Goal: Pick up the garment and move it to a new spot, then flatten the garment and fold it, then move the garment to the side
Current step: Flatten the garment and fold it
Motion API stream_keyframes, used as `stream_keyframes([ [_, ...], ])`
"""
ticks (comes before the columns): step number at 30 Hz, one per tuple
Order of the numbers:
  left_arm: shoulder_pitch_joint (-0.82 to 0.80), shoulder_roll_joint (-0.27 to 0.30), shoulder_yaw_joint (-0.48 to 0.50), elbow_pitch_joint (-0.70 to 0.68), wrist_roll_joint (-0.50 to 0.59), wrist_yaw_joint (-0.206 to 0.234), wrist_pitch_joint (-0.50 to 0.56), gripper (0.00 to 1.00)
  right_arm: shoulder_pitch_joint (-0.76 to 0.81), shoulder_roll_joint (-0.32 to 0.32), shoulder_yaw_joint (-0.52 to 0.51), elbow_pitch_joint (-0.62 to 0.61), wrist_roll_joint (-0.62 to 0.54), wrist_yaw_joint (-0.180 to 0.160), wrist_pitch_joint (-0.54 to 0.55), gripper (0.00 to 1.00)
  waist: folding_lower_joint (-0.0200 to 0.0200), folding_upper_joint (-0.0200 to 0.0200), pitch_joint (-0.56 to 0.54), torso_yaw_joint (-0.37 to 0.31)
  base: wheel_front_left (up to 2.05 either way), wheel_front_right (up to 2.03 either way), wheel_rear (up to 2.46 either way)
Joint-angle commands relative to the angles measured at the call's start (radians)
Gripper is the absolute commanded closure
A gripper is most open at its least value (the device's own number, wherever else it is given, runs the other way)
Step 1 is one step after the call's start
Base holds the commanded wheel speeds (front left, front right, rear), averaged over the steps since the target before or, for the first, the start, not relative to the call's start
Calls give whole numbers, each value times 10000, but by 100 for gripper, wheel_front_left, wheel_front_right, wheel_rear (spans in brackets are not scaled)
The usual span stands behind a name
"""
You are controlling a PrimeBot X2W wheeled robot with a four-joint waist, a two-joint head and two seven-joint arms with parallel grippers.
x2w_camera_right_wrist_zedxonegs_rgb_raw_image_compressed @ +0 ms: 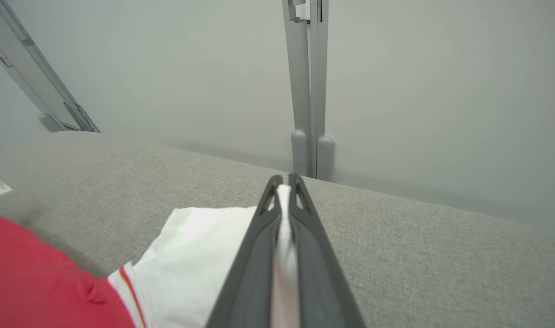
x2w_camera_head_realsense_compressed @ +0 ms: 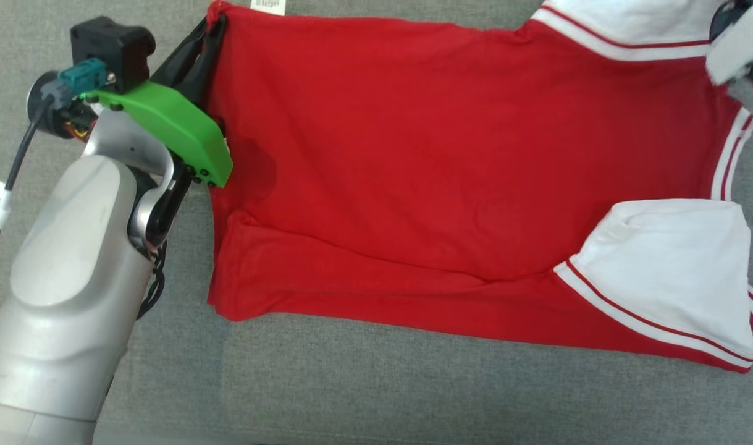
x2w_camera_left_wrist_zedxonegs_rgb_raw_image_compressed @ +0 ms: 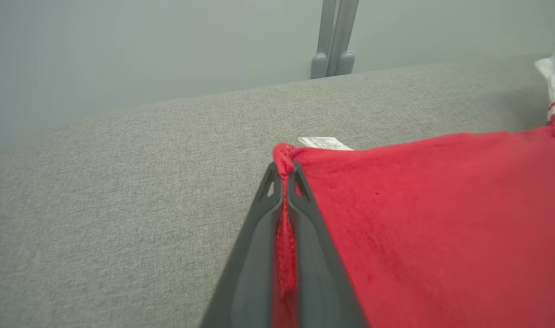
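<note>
1. Left end effector (x2w_camera_left_wrist_zedxonegs_rgb_raw_image_compressed: 285,171) clamped on a hem corner of the garment (x2w_camera_head_realsense_compressed: 413,154); right end effector (x2w_camera_right_wrist_zedxonegs_rgb_raw_image_compressed: 285,182) pinches the white sleeve (x2w_camera_right_wrist_zedxonegs_rgb_raw_image_compressed: 200,255).
2. Garment lies spread between them on the bench (x2w_camera_head_realsense_compressed: 376,395). Opposite-end grips look meant to tension it flat.
3. Hem away from left end effector rumpled, unheld.

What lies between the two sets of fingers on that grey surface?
The red garment itself: the head view shows it spread from the left fingers, pinching its red corner, across to the right fingers, shut on a white sleeve.
</note>
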Motion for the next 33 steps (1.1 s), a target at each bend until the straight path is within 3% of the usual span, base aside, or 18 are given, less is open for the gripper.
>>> stream_keyframes([
  [1, 334, 192, 75, -162, -57, 114, 17, 100, 556, -20, -75, -276, 78, -3, -209, 100, 0, 0, -559, -540, 0, 0, 0],
  [7, 2109, 737, 383, -1213, -355, 676, -28, 100, 3456, 356, -482, -1937, 438, -2, -1116, 100, 0, 0, -1109, -1099, 0, 0, 0],
  [12, 4070, 1133, 787, -2720, -622, 1488, -209, 100, 6362, 1012, -1412, -3119, 600, -2, -1652, 100, 0, 0, -1525, -1326, 0, 0, 0],
  [22, 6331, 1597, 1103, -4530, -1148, 2461, 499, 100, 9348, 2253, -2602, -4650, 54, -2, -1251, 100, 0, 0, -1664, -1574, 0, 0, 0],
  [23, 6490, 1611, 1112, -4565, -1216, 2502, 564, 100, 9517, 2350, -2612, -4673, -49, -2, -1165, 95, 0, 0, -1674, -1583, 0, 0, 0],
  [24, 6628, 1622, 1088, -4580, -1249, 2521, 562, 77, 9609, 2413, -2607, -4724, -221, -2, -1147, 28, 0, 0, -1697, -1593, 0, 0, 0],
  [25, 6738, 1561, 1090, -4593, -1318, 2551, 528, 2, 9679, 2496, -2592, -4756, -287, -2, -1153, 0, 0, 0, -1720, -1604, 0, 0, 0],
  [28, 7161, 1337, 1192, -4676, -1356, 2721, 117, 0, 9786, 2633, -2728, -4980, -962, -2, -1560, 0, 0, 0, -1881, -1678, 0, 0, 0],
  [33, 7652, 993, 1421, -5090, -376, 3584, -1577, 0, 10016, 3197, -3510, -5777, -2444, -2, -2090, 0, 0, 0, -2237, -1747, 0, 0, 0],
])
